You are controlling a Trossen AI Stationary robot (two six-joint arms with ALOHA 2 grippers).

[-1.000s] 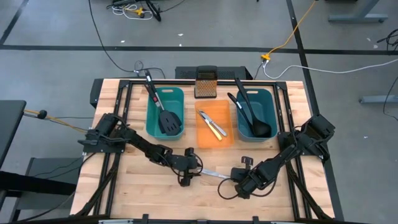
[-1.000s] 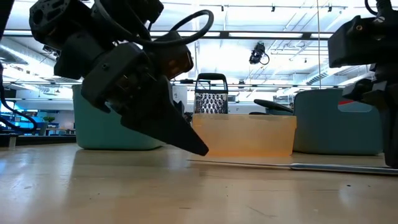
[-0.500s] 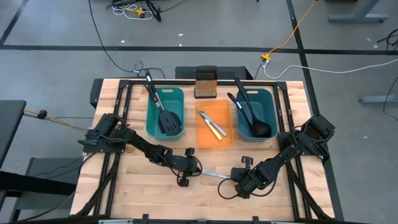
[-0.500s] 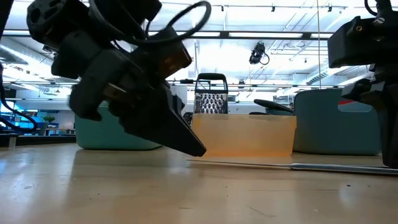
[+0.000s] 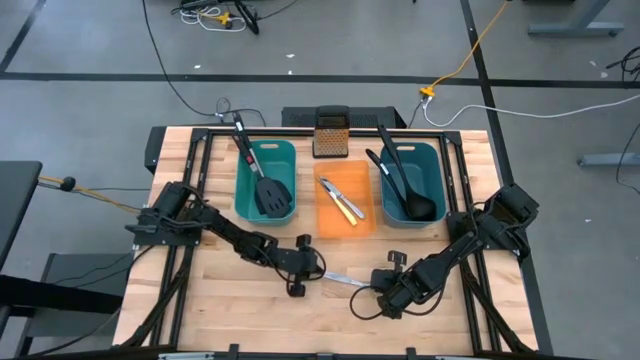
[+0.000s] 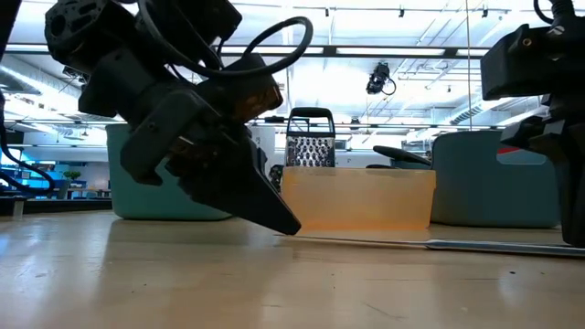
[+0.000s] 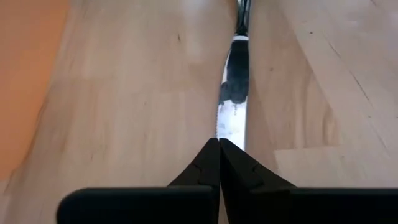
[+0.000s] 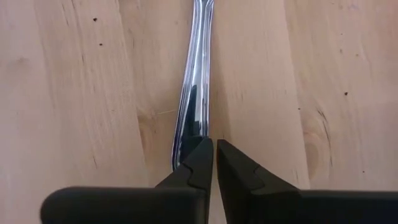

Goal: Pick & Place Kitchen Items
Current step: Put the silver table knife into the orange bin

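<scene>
So there's one silver knife (image 5: pixel 345 279) lying flat on the wooden table (image 5: pixel 220 310), out in front of the orange bin (image 5: pixel 345 205), and both arms are down at it from opposite ends. The left gripper (image 5: pixel 312 272) sits at the blade end; in its wrist view the fingers (image 7: pixel 205 167) are pressed tight together with the blade tip (image 7: pixel 231 109) right at their point, so it's clenched but not actually around anything as far as I can see. The right gripper (image 5: pixel 385 285) is at the handle end, fingers (image 8: pixel 202 163) also closed up on themselves, with the handle (image 8: pixel 193 93) running just beside and under one tip. In the low view the knife (image 6: pixel 430 243) lies flat on the table. Everything else is binned: two slotted spatulas (image 5: pixel 262 185) in the left teal bin (image 5: pixel 240 190), two black ladles (image 5: pixel 405 190) in the right teal bin (image 5: pixel 438 175), and a couple of knives (image 5: pixel 340 200), one yellow-handled, in the orange bin. The box grater (image 5: pixel 330 135) stands behind it.
</scene>
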